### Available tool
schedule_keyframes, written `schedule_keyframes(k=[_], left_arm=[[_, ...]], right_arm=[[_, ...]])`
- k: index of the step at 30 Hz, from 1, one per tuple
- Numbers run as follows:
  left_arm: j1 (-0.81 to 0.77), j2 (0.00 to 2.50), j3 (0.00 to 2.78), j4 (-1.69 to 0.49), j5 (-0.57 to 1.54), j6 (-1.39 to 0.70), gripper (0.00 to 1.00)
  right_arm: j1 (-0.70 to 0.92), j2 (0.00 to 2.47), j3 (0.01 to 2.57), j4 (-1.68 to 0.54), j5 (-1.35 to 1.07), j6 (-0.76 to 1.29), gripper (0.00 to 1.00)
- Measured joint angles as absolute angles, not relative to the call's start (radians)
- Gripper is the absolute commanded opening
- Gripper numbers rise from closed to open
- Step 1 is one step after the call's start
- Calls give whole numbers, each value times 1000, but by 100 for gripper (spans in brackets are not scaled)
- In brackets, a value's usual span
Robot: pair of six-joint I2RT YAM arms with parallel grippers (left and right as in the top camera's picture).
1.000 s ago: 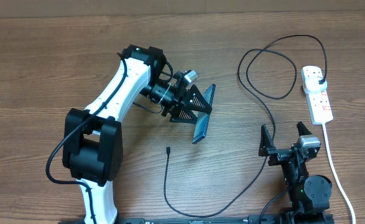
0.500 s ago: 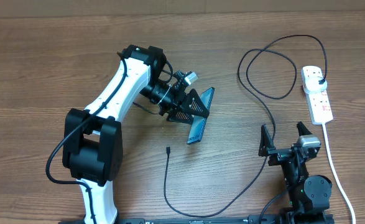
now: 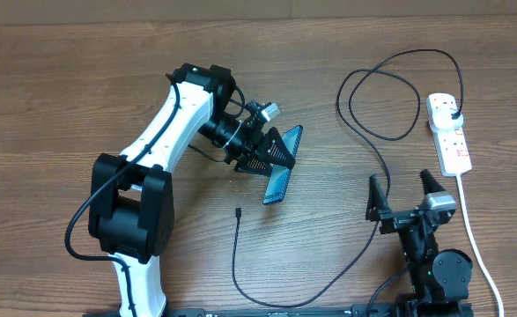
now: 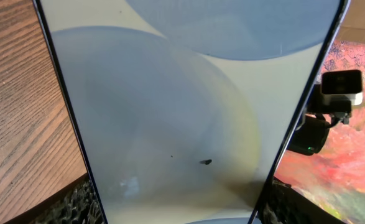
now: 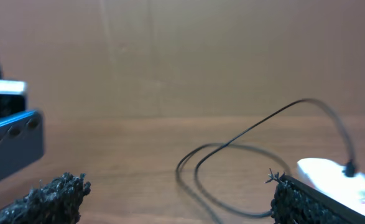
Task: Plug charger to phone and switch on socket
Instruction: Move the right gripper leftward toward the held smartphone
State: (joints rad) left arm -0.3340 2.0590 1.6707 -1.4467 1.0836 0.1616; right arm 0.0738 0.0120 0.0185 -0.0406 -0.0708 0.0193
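Your left gripper is clamped on the phone, its fingers partly spread across the slim body. In the wrist view the lit screen fills the space between them. A little beyond the phone's lower end, back toward the arm bases, the charger has its connector tip lying loose on the table. Your right gripper is spread wide and holds nothing. The cable passes just beside its left finger, then loops away ahead of it. Farther ahead, off to its right, lies the socket, with the charger's plug seated in its far end.
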Motion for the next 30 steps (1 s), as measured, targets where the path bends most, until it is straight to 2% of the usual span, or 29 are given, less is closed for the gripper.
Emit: schedule_keyframes(k=[7, 12, 16, 21, 30], left_arm=[[-334, 2059, 1671, -1441, 1083, 162, 58], [-334, 2059, 1671, -1440, 1083, 162, 58], [-334, 2059, 1671, -1440, 1080, 162, 58], [-334, 2059, 1671, -1440, 1079, 162, 58], [-334, 2059, 1671, -1435, 1067, 162, 58]], right_arm=[[74, 12, 19, 65, -327, 71, 100], [74, 18, 38, -60, -385, 102, 100], [73, 77, 167, -139, -394, 128, 100], [73, 245, 437, -292, -397, 141, 100], [73, 711, 851, -670, -429, 152, 100]])
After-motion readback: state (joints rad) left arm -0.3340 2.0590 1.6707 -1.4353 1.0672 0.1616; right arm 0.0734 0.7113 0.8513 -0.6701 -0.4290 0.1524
